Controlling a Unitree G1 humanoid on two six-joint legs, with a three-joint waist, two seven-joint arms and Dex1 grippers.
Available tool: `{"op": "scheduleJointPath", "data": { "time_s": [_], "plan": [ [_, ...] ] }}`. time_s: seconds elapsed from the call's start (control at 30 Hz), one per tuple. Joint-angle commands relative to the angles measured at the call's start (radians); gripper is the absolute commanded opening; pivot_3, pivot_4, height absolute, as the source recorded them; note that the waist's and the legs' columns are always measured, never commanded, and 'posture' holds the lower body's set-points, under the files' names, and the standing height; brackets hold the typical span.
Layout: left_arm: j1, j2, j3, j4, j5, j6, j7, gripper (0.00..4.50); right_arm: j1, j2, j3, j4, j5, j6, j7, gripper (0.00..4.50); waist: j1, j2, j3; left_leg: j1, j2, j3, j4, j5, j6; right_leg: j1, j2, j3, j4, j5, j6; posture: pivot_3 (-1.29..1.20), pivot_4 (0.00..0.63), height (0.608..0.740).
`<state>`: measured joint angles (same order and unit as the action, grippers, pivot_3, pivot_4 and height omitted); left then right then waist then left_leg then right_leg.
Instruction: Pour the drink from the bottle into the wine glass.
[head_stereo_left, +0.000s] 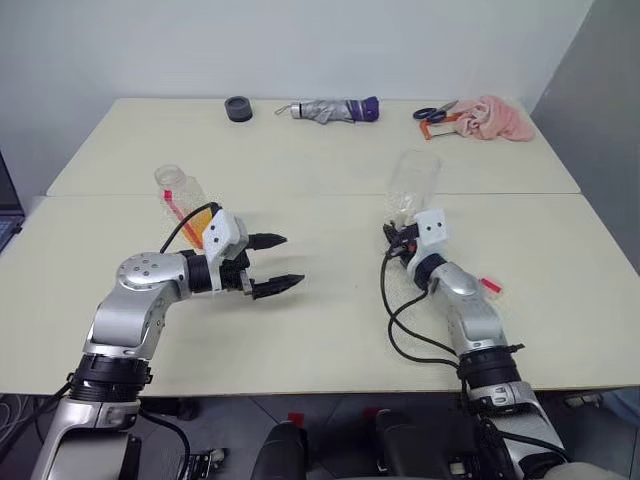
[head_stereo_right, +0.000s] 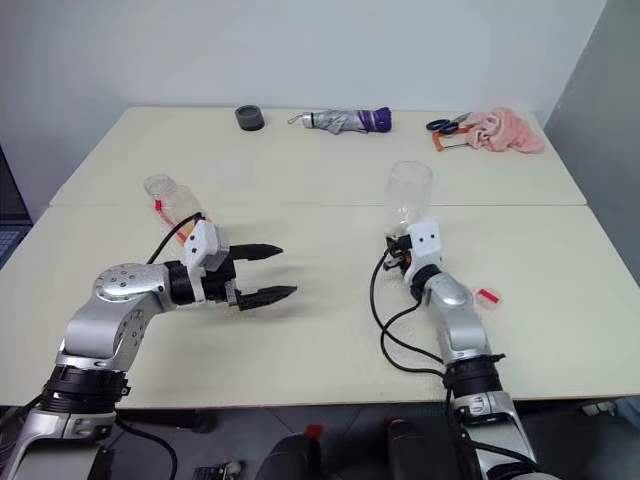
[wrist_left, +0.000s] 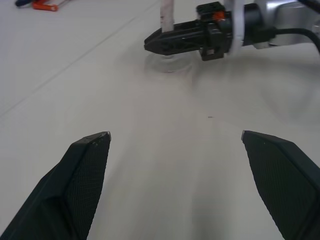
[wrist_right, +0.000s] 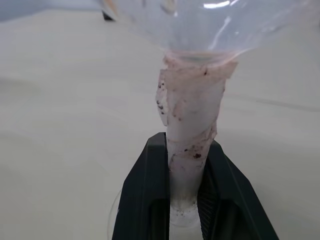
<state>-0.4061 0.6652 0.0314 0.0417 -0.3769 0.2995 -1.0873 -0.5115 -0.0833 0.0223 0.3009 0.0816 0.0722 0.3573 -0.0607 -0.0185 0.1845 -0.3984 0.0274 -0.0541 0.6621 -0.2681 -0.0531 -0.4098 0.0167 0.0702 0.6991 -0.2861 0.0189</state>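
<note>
The clear stemmed wine glass (head_stereo_right: 409, 198) stands upright, stem pinched by the closed right gripper (wrist_right: 186, 200). The clear squarish plastic bottle (head_stereo_right: 172, 207) leans behind the wide-open, empty left gripper (head_stereo_right: 268, 272).

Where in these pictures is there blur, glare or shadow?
Right wrist view: the wine glass bowl is close and blurred, with a bright glare streak on it. Left wrist view: the right gripper looks soft. Left eye view: even light, a faint shadow under the left gripper.
</note>
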Motion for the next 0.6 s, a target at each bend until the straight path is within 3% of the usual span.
{"op": "scheduleJointPath", "data": {
  "time_s": [0.03,0.6],
  "plan": [
    [0.012,-0.003,0.051,-0.015,-0.005,-0.014,0.054,4.5,-0.044,0.039,0.047,0.039,-0.028,-0.121,0.003,0.39,0.0,0.0,0.0,0.0,0.0,0.0,0.0,0.0,0.0,0.0,0.0,0.0,0.0,0.0,0.0,0.0,0.15,0.74],
    [0.051,0.015,0.096,-0.11,-0.025,0.021,0.135,4.5,-0.201,0.123,0.106,0.45,-0.061,-0.318,0.081,0.39,0.003,0.0,0.0,0.0,0.001,-0.001,0.0,0.0,0.0,0.0,-0.002,0.0,0.0,0.0,0.0,0.0,0.15,0.74]
  ]
}}
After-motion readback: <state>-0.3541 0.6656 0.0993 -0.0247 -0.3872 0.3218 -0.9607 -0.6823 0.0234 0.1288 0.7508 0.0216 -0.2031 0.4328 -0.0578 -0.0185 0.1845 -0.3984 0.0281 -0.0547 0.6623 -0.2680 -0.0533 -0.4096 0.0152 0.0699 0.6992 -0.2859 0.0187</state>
